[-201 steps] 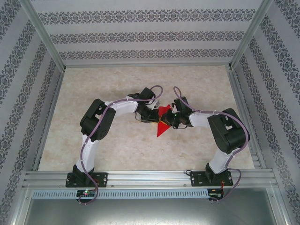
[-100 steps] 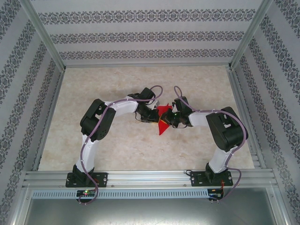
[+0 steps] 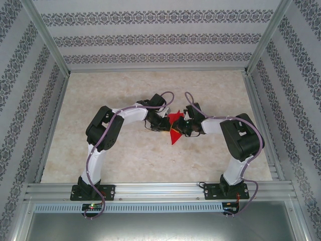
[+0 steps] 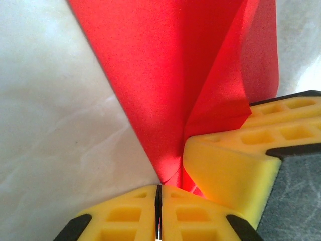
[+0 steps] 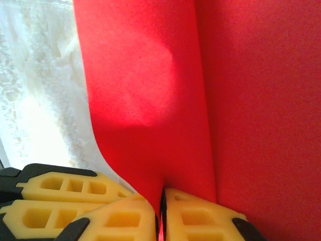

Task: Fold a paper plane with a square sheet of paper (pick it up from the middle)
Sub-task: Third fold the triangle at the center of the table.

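A: What is the setting?
B: A pale, marbled table [image 3: 125,155] inside walls [image 3: 160,40] papered in floral stripes.
A: And the paper?
B: Matte red paper [image 3: 174,132], creased to a point, sits mid-table between the 2 arms. The right gripper [image 5: 161,195] pinches it between blocky yellow pads [image 5: 125,218].

A robotics lab cell: aluminium frame [image 3: 160,190], patterned wall panels [image 3: 160,40], marble-look table [image 3: 125,165], bolted robot arms [image 3: 100,133].
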{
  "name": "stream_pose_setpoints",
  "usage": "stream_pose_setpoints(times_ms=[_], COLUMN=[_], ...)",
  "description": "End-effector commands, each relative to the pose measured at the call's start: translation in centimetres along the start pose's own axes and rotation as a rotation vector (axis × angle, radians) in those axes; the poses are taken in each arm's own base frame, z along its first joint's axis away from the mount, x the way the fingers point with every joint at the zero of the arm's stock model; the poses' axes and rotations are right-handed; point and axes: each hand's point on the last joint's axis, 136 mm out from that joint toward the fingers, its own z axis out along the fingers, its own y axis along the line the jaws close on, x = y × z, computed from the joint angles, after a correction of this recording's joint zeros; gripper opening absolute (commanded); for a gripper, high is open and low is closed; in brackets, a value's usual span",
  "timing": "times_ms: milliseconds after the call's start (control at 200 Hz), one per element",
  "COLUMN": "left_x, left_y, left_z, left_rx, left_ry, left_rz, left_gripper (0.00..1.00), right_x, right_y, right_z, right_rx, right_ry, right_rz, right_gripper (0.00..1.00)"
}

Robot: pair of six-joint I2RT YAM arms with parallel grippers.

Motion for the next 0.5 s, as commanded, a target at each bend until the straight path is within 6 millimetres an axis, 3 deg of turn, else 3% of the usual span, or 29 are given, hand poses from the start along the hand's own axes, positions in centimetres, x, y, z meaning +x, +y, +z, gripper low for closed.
stream_pose_setpoints(times_ms=[0,290,495], left_x=[-0.2,-1.1,-2.8], left_y=[-0.5,-0.9,-1.1], left_z=[-0.4,-2.8,-4.5], left_rx=[-0.02,-0.008,0.061], left_ry=[-0.02,-0.099,-0.158], left_rz=[0.028,0.013,-0.022], left_gripper=[0.13,0.2,0.26], right_x=[0.6,0.9,1.1], right_y=[-1.3,-1.1,-1.0], right_z=[0.2,0.3,0.1], right_rx=[0.062,0.04,0.026], right_ry=[0.017,0.024,0.018], right_rz=[-0.016,-0.035,-0.048], right_gripper=[0.16,0.31,0.35])
